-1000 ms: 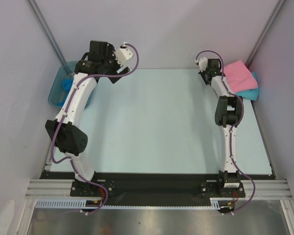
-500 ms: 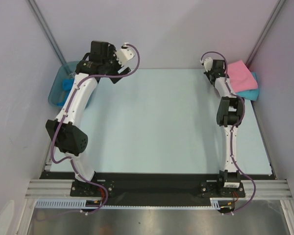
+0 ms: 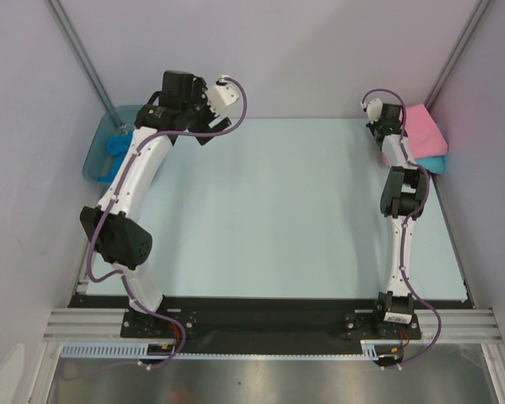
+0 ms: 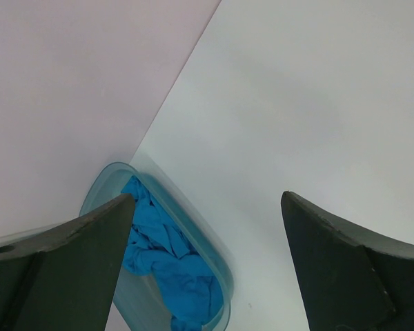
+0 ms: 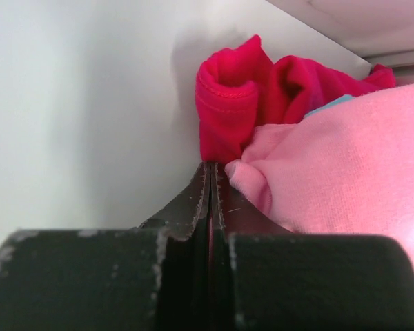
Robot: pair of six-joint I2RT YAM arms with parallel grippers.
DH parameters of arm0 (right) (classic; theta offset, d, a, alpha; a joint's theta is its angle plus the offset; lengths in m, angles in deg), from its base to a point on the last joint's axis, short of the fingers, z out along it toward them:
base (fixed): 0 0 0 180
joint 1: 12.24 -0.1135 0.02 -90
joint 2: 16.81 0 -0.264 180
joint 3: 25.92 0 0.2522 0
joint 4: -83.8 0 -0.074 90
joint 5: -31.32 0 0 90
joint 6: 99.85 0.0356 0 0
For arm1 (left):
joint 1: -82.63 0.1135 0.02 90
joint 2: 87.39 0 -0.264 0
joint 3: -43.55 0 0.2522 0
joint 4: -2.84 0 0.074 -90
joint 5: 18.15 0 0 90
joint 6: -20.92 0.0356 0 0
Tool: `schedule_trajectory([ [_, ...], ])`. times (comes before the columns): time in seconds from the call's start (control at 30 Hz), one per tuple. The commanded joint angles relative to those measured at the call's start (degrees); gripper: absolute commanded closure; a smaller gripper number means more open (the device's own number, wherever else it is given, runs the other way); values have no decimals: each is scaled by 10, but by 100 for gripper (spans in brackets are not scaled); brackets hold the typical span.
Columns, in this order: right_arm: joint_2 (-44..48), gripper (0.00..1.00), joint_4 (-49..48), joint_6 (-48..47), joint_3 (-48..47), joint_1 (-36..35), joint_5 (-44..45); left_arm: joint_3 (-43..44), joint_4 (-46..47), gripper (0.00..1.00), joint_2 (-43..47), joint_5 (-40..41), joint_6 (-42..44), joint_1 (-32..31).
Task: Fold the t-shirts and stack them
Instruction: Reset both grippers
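A folded light pink t-shirt [image 3: 423, 130] lies on a turquoise t-shirt [image 3: 433, 162] at the table's far right corner. My right gripper [image 3: 396, 116] is shut, its tips against this stack. In the right wrist view the shut tips [image 5: 212, 165] touch the pink t-shirt [image 5: 345, 165] and a red t-shirt [image 5: 241, 96] bunched behind it; a turquoise sliver [image 5: 334, 103] peeks out. A crumpled brighter blue t-shirt [image 3: 116, 147] lies in the tub at far left, also in the left wrist view [image 4: 165, 255]. My left gripper [image 3: 204, 119] is open and empty, high above the mat to the right of the tub.
The translucent grey-blue plastic tub [image 3: 97, 156] sits at the far left edge against the wall; its rim shows in the left wrist view [image 4: 193, 227]. Walls close in the back and both sides. A pale blue mat [image 3: 269, 210] covers the table.
My right arm has swung right, bringing its shut gripper against the pink and turquoise stack. My left gripper has shifted slightly right, above the mat beside the tub.
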Motion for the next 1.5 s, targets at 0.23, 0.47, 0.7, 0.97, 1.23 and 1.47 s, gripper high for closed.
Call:
schedule_trajectory([
  [0.23,-14,100,-4,-17,-7,71,53,-7,13,7,39,7,1,-21],
  [0.47,59,54,56,-7,49,41,-18,-26,14,7,46,23,11,-21],
  [0.7,210,2,86,-2,217,-40,-117,-83,54,4,59,64,19,-6],
  [0.97,268,0,223,101,93,-142,-132,-82,75,0,21,141,-48,13],
  [1.23,311,0,335,155,1,-178,19,-125,79,0,49,101,-159,19],
  [1.47,402,0,333,159,154,-149,71,-184,113,0,78,106,-186,22],
])
